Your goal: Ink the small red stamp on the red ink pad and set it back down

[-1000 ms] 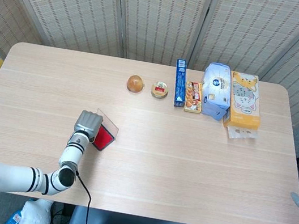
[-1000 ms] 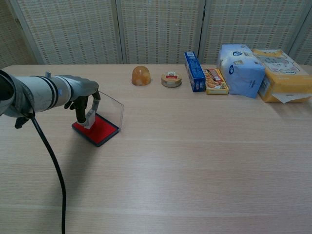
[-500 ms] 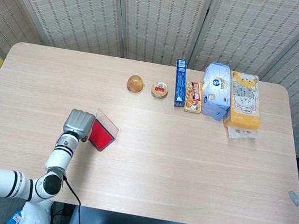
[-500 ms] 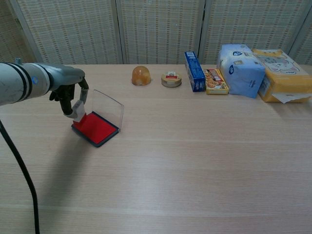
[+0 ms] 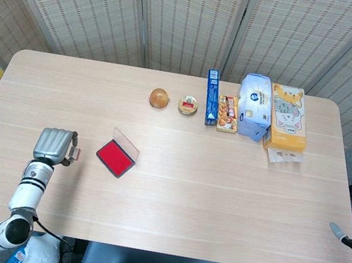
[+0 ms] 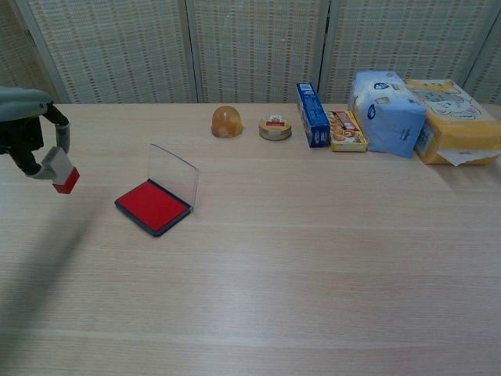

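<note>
**A:** Where is the small red stamp [image 6: 63,175] sitting right now?

**B:** It is hanging in the air at the far left of the chest view, pinched in the left hand [image 6: 35,145] with the other fingers curled around it. Its red face is pointing down and toward the frame's right, so its long axis is tilting rather than standing upright. In the head view the left hand [image 5: 54,145] is showing at the lower left, and only a sliver of the stamp [image 5: 75,154] is peeking out beside it.

**A:** And the red ink pad [image 6: 153,206]?

**B:** It is lying on the table [image 6: 313,258] to the right of the hand in both views, well apart from it, with its clear lid [image 6: 174,175] standing open. The stamp is hovering over bare wood, so setting it down looks like a drop straight below.

**A:** The right hand?

**B:** At the far right edge of the head view only, so the left is the only one nearby.

**A:** Counts?

**B:** One stamp, one ink pad, two hands showing.
</note>
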`<state>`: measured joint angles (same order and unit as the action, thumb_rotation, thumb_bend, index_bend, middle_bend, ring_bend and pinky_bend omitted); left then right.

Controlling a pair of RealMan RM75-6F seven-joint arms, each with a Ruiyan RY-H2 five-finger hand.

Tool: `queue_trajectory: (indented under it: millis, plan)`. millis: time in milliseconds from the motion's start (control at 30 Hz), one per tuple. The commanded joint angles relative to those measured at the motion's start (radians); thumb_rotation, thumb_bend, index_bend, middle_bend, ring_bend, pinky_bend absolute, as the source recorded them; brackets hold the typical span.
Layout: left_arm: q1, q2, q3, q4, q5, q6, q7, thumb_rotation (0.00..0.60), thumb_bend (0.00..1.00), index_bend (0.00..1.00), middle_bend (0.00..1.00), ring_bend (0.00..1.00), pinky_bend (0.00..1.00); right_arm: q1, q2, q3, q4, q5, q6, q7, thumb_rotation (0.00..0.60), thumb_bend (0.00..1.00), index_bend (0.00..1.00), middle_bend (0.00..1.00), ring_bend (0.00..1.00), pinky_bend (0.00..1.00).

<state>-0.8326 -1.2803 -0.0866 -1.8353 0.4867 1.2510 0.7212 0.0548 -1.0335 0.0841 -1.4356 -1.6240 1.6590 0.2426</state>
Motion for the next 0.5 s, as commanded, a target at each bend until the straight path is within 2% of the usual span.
queue_trajectory:
  millis: [33,500]
  plan:
    - [0.043,0.019,0.015,0.016,0.062,-0.034,-0.068,0.600,0.50,0.76,1.00,0.74,0.65,0.006,-0.002,-0.001,-0.012,0.002,-0.013,-0.016,0.600,0.15,0.00,0.00,0.00,0.00]
    - [0.085,-0.070,0.016,0.190,0.147,-0.182,-0.201,0.600,0.49,0.76,1.00,0.72,0.65,0.004,-0.001,-0.005,-0.012,0.001,-0.010,-0.015,0.600,0.15,0.00,0.00,0.00,0.00]
